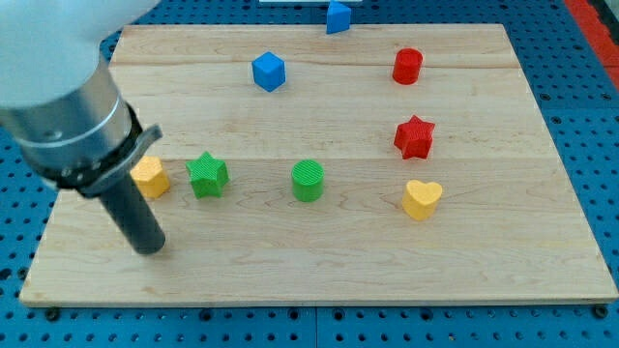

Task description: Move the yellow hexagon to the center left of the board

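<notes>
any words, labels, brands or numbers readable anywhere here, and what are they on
None. No text, number or logo can be read on the wooden board, on the arm, or on any block, including the yellow hexagon, green star and yellow heart. My tip sits just below the yellow hexagon, toward the view's bottom.

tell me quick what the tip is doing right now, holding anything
My tip: no gripper, holds nothing; it sits on the board just below the yellow hexagon, not touching it.

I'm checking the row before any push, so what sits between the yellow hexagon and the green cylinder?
In the camera view, the green star stands between the yellow hexagon and the green cylinder, close beside the hexagon.
</notes>
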Controlling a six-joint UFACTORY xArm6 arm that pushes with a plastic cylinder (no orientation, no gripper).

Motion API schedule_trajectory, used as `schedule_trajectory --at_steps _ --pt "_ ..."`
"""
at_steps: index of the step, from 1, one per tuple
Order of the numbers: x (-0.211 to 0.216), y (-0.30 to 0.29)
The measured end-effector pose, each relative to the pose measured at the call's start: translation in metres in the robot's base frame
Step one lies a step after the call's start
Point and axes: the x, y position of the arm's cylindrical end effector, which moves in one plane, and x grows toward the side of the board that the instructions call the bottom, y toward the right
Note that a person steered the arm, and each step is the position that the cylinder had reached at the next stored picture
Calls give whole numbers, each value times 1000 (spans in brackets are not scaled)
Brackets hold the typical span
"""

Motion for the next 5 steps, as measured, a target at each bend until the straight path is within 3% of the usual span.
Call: schedule_trajectory --at_steps 2,5 --pt "-87 -5" --pt "-131 -34"
